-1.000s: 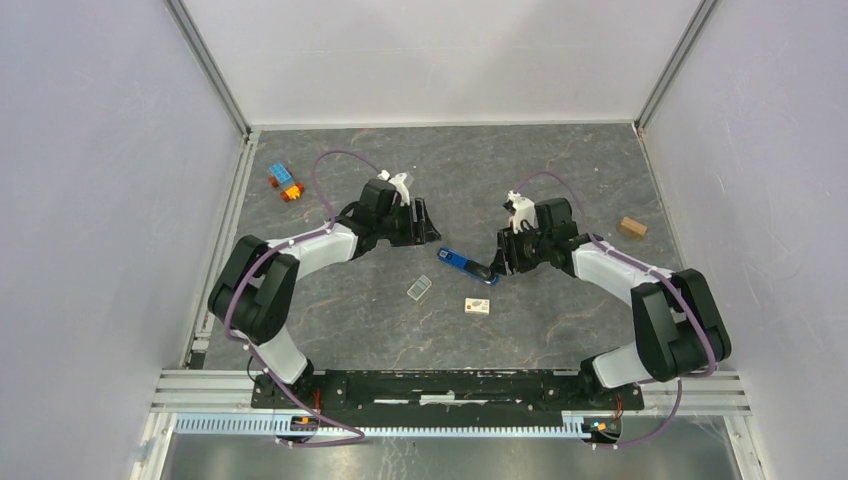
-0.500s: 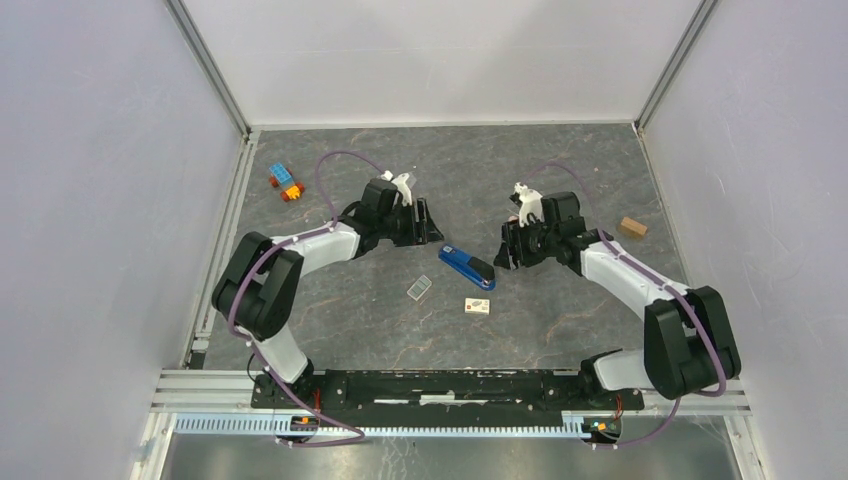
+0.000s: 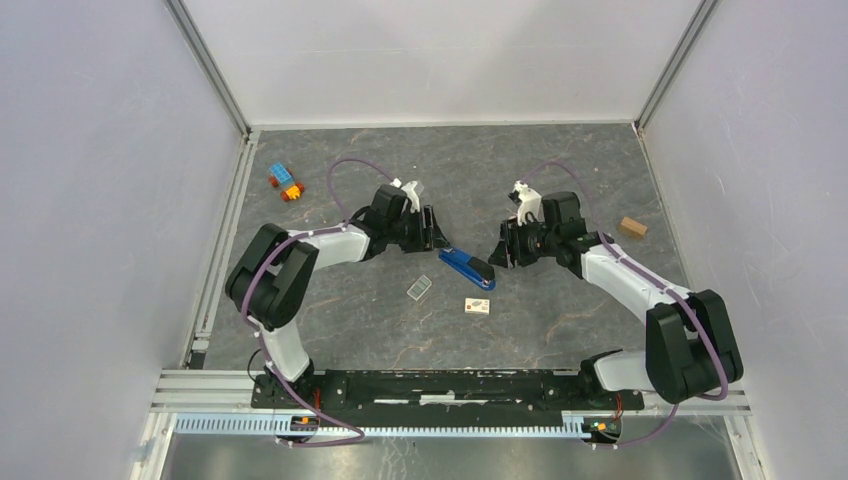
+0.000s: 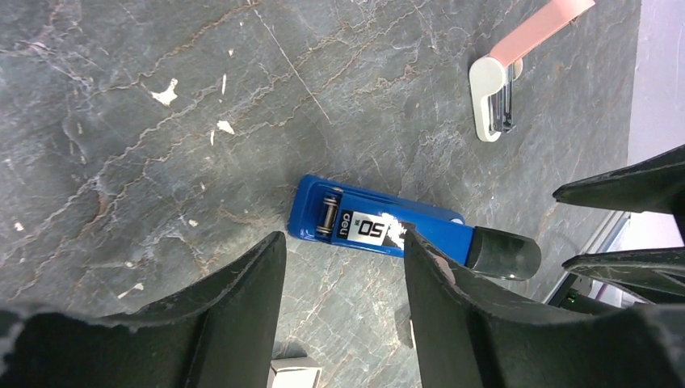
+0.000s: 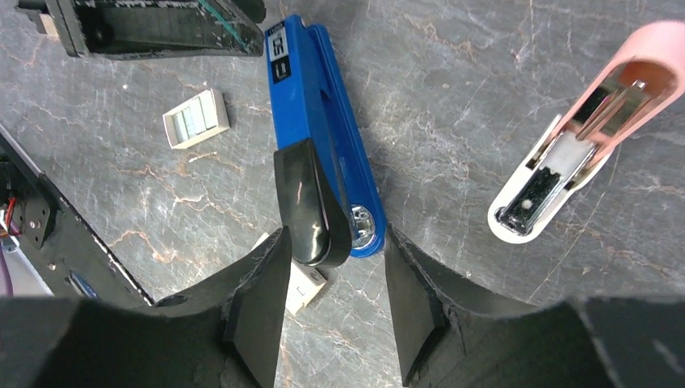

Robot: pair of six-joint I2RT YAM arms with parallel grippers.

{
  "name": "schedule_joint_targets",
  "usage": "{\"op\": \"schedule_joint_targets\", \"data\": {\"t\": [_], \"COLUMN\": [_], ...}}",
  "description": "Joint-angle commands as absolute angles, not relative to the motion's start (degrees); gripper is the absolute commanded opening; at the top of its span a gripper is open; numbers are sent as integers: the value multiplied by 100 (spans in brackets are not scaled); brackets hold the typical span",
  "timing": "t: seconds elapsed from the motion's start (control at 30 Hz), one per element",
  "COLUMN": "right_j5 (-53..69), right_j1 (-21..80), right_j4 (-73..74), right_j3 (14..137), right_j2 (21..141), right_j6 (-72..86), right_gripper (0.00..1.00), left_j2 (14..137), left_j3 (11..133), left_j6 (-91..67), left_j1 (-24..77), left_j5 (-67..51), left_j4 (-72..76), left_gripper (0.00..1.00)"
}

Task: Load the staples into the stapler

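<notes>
Lying flat on the grey marbled bench (image 3: 560,160), the blue stapler (image 3: 467,268) is found near the middle, between the two arms. Its blue end is turned toward the left arm and its black end toward the right arm.

The left end effector (image 3: 436,235) is held open just beside the blue end. In the left wrist view its two dark fingers (image 4: 234,307) are spread apart, and the stapler is seen beyond them, ungripped.

The right end effector (image 3: 497,255) is also open, with nothing held. In the right wrist view the black end of the stapler is framed between the parted fingers (image 5: 258,307). Whether either finger touches it cannot be told.

The staples (image 3: 419,289), grey strips in a small open white box, are seen flat on the bench. They lie near the stapler on its near side, apart from it and from both end effectors.

A small cream box (image 3: 477,306) is placed a little to the right of the staples. A pink-and-white piece (image 5: 565,162) with a metal channel showing inside is seen in both wrist views, lying on the bench apart from the stapler.

Toy bricks (image 3: 285,183) are seen at the far left of the bench, and a wooden block (image 3: 632,227) at the far right.
</notes>
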State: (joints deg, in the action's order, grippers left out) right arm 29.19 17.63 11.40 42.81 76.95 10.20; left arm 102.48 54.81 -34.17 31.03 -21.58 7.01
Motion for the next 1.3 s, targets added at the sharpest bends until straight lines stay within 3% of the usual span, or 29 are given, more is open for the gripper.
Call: {"op": "schedule_joint_targets", "data": {"t": [0.0,0.67,0.9,1.27], "right_j5": [3054,1991,1908,1700], "right_j1": [1823,2238,2242,2338], "right_j4": [990,92,449,1412], "right_j3": [4078,2564,3042,4226], "right_j2": [7810,8313,8246,7420], "right_j6": [979,1549,1431,913], "right_gripper": [52,39,38,54], "left_j2": [10409,10708,10587,8929], "left_j3": [5616,5626,5952,6759], "left_j6": [-3671,-3604,-3445,-3064], "left_j1": [3175,3190,3195,2598], "left_j5": [-2347,-2282,-2287,-1378], "left_j4": [1085,994,614,-1474], "left_gripper": [61,53,52,63]}}
